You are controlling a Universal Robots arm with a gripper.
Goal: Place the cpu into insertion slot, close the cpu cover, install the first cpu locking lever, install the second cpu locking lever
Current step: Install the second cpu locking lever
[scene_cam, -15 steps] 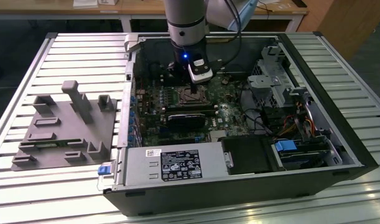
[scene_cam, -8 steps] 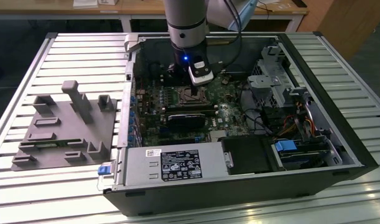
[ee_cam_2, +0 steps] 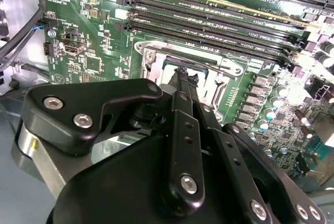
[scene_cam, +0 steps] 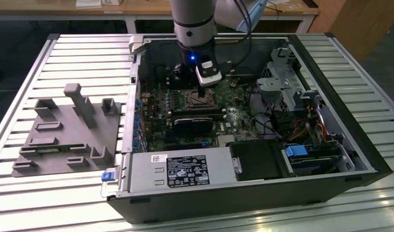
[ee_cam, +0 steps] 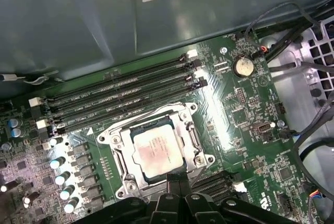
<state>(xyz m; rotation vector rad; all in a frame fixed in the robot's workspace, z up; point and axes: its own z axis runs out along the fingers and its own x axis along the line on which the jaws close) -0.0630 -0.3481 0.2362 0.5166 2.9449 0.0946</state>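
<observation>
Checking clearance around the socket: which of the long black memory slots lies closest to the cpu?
The memory slot running right along the cpu cover frame is closest to the cpu; the other parallel slots lie farther off, toward the grey case wall.

Slatted metal table (scene_cam: 67,53): open computer case (scene_cam: 248,193) at the exterior view's right; grey fixture tray (scene_cam: 61,140) at its left.

Slatted metal table (scene_cam: 29,193), wooden desk (scene_cam: 145,7) behind
</observation>
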